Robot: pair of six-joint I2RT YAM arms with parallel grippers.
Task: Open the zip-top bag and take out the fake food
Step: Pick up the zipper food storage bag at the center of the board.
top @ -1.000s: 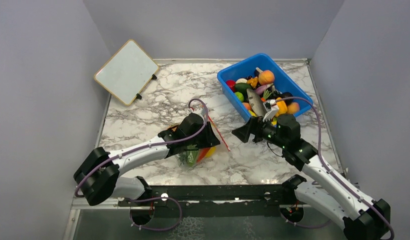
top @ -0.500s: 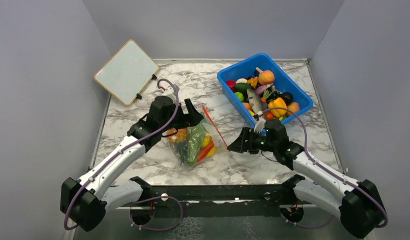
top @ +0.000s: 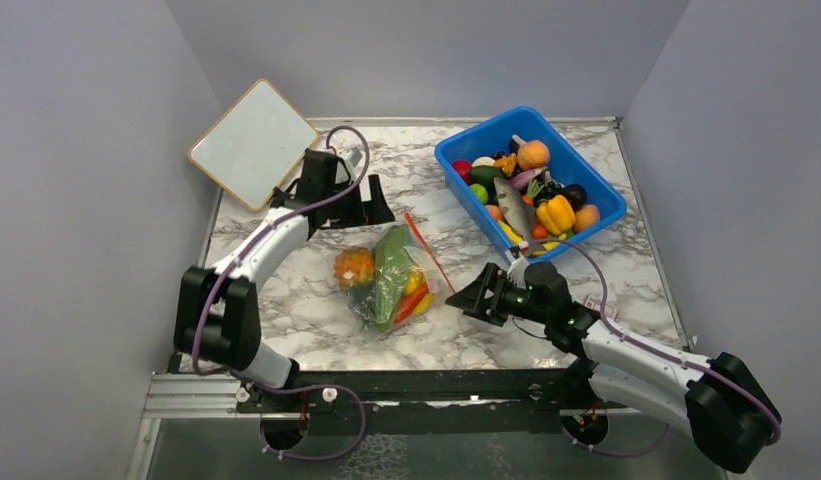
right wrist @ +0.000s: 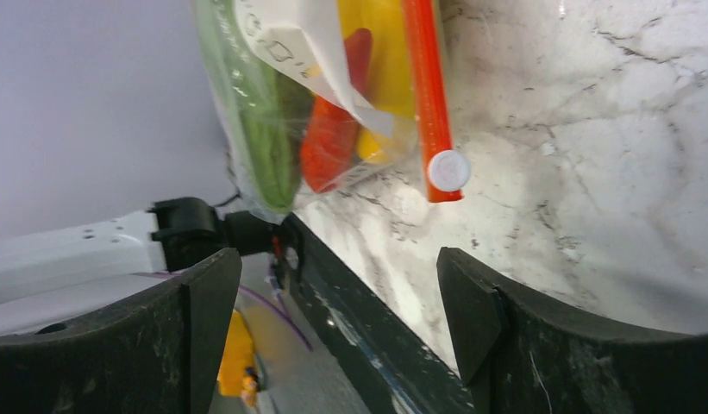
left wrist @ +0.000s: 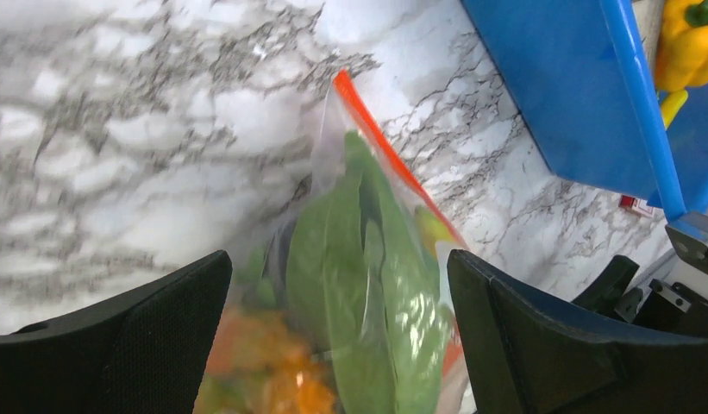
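Left gripper off bag, wide open

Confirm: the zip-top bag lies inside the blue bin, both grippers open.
Wrong place: the top view shows the zip-top bag on the marble table, outside the blue bin. The left gripper and right gripper are indeed open.
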